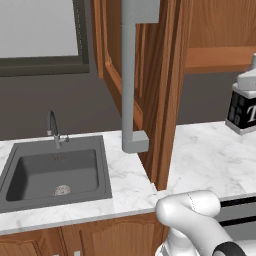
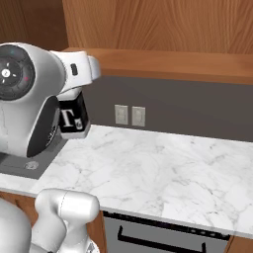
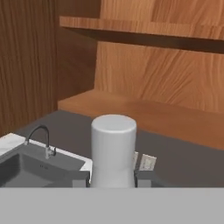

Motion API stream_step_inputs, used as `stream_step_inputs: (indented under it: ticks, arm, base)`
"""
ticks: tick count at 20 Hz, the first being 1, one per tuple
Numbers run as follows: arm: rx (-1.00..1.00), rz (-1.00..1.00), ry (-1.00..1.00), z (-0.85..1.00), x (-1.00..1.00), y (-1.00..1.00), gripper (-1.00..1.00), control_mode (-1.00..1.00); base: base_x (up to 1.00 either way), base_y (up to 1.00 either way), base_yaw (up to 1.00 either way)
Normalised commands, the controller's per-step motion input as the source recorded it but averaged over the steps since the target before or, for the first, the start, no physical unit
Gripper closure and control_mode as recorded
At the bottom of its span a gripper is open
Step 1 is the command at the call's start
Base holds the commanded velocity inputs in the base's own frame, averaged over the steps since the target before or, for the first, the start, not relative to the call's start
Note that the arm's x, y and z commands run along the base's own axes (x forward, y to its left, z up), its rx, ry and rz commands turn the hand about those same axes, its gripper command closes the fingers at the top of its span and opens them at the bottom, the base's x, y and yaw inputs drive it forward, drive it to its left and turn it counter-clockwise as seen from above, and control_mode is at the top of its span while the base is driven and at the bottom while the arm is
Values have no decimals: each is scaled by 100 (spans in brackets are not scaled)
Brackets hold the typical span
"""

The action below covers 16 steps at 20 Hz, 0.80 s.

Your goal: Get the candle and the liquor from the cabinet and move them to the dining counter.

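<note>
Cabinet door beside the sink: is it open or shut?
Open. The cabinet door stands swung out over the marble worktop, and the hand view looks onto an inner shelf.

A white grey-veined marble worktop (image 1: 210, 160) lies below the liquor bottle (image 1: 244, 102), which is held up in the pincer. A grey sink (image 1: 52, 172) with a curved tap (image 1: 54, 131) is set into the same top, down to the pincer's left in the hand view.

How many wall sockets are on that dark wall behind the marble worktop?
2. The wall sockets sit side by side on the dark wall above the marble worktop, right of the liquor. The arm may hide others.
</note>
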Motion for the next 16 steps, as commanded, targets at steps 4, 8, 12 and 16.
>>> stream_step_inputs:
  ticks: [4, 8, 12, 16]
  arm:
    - [1, -23, 21, 0, -9, 0, 100, -100]
    - [4, -20, 22, 0, -14, -13, 100, -100]
    - [2, -7, 12, 0, -12, -30, 100, -100]
    - [1, 0, 2, -2, -16, -29, 100, -100]
  base:
    - [0, 0, 0]
    - [0, 0, 0]
    - [0, 0, 0]
    - [0, 0, 0]
